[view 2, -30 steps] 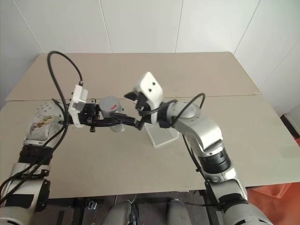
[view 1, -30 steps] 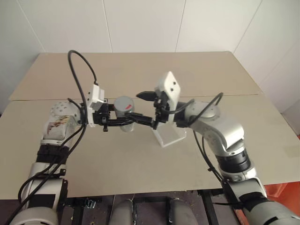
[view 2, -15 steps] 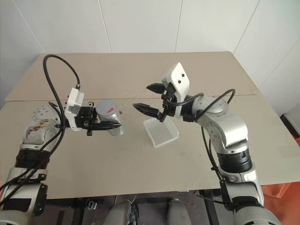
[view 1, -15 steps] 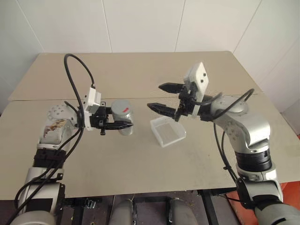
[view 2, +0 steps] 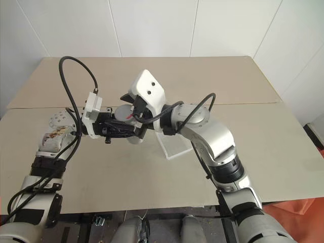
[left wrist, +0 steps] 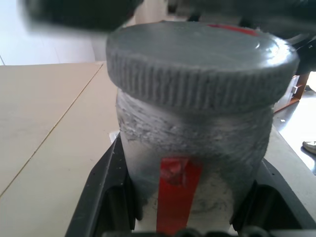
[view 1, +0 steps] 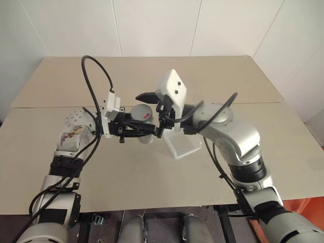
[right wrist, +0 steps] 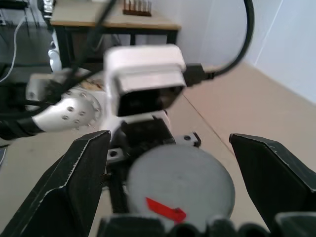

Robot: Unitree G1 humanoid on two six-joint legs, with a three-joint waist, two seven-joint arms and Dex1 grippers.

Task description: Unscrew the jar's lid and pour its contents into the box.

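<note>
We see the jar [view 1: 143,132] held above the beige counter [view 1: 217,81], out in front of us and a little left of the middle, with the clear plastic box [view 1: 182,145] resting on the counter just to its right. The left tool [view 1: 144,130] reaches in level from the left and is clamped on the jar's body. From the head cameras this grip is partly screened by the right arm, but the left wrist view makes it plain: the black fingers [left wrist: 106,197] press against both sides of the frosted glass, with the red mark [left wrist: 175,190] on the jar's side facing the camera between them.

The lid [left wrist: 200,61] is on the jar, a grey ribbed screw cap. The left wrist view shows its knurled edge, while the right wrist view looks straight down on its flat top [right wrist: 180,185] and the red mark there.

The right tool [right wrist: 177,163] comes in from the right with its jaws spread wide, one black finger [right wrist: 74,182] on either side of the lid and clear of its rim; we see gaps between them and the cap. In the head views the upper finger [view 1: 148,96] shows above the jar, and the white camera housing [view 1: 171,91] on that wrist sits to the right of the lid.

We cannot tell from any view whether the contents are inside the jar; the glass is too cloudy.
</note>
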